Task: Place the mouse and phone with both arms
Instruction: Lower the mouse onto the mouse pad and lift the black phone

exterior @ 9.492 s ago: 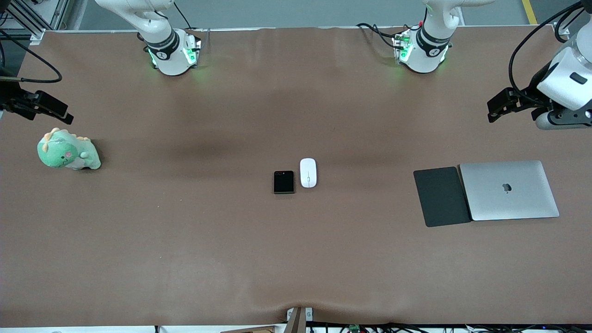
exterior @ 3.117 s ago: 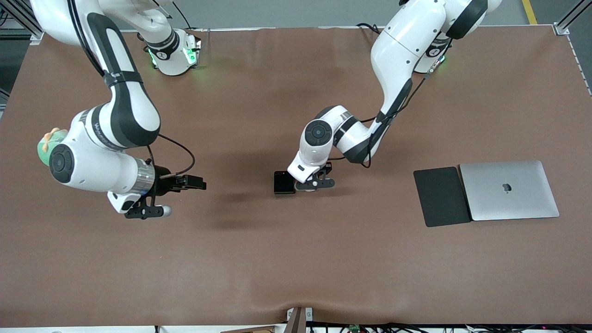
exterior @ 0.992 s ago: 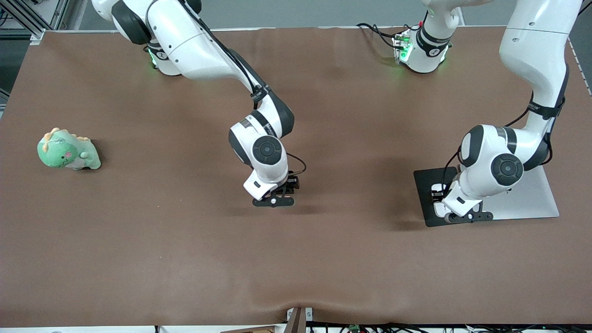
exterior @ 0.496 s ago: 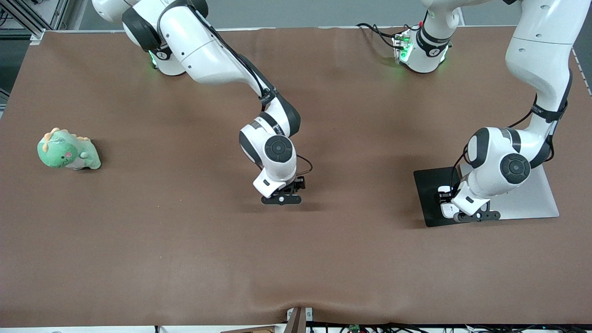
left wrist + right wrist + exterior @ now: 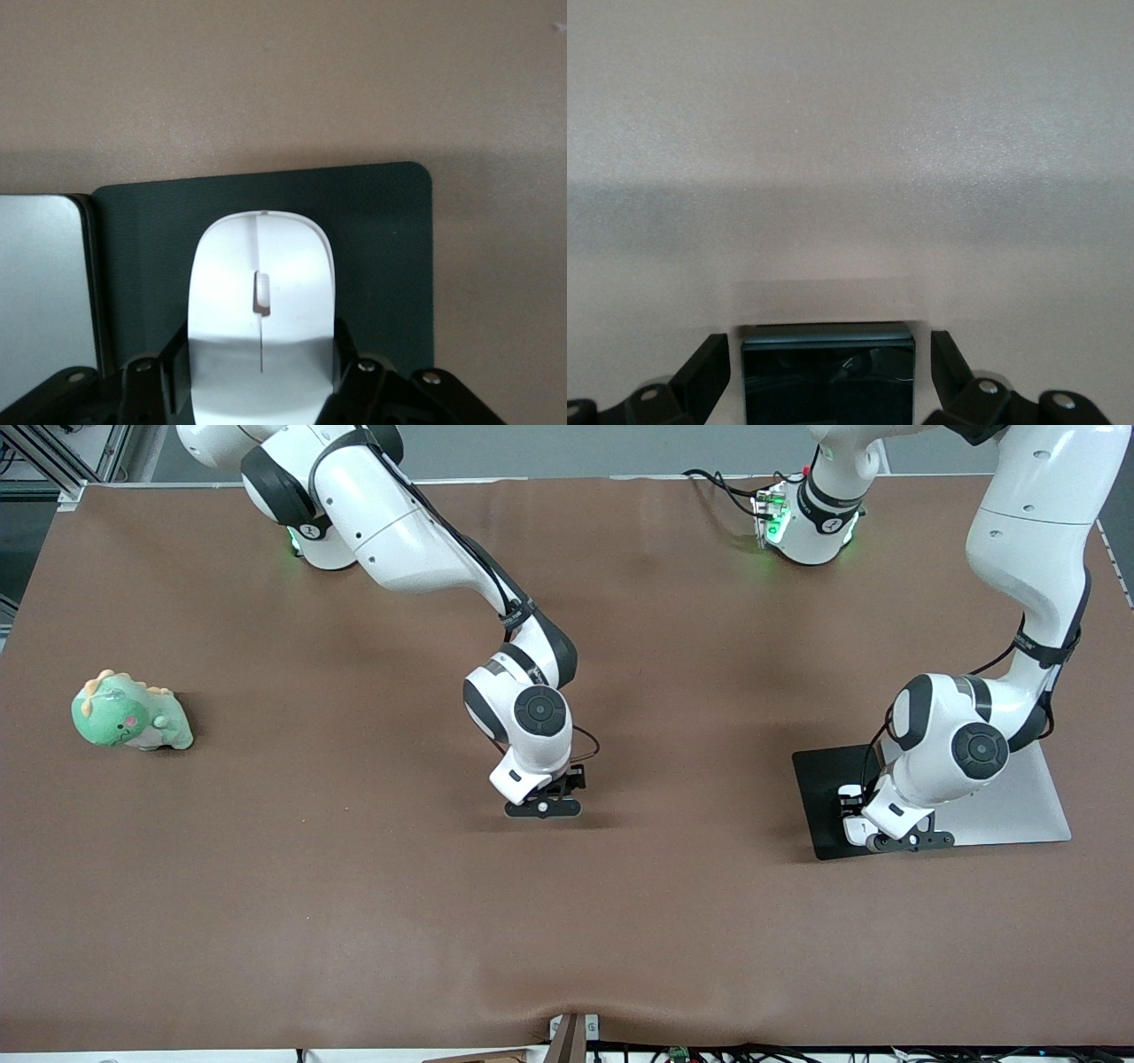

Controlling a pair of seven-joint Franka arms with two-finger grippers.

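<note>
The white mouse (image 5: 262, 301) sits between the fingers of my left gripper (image 5: 262, 354), which press on both its sides; it is over the dark grey mat (image 5: 390, 257). In the front view my left gripper (image 5: 852, 815) is low over that mat (image 5: 819, 779), and the hand mostly hides the mouse. The black phone (image 5: 828, 372) lies flat on the brown table at the middle. My right gripper (image 5: 830, 354) is open and straddles the phone, with a small gap on each side. In the front view my right gripper (image 5: 545, 784) hides the phone.
A closed silver laptop (image 5: 1036, 806) lies beside the mat, toward the left arm's end of the table; its edge shows in the left wrist view (image 5: 40, 283). A green plush dinosaur (image 5: 128, 713) sits toward the right arm's end.
Earlier, my left gripper carried the mouse from the table's middle to the mat, and my right gripper came down over the phone. In the last second both have only shifted slightly.
</note>
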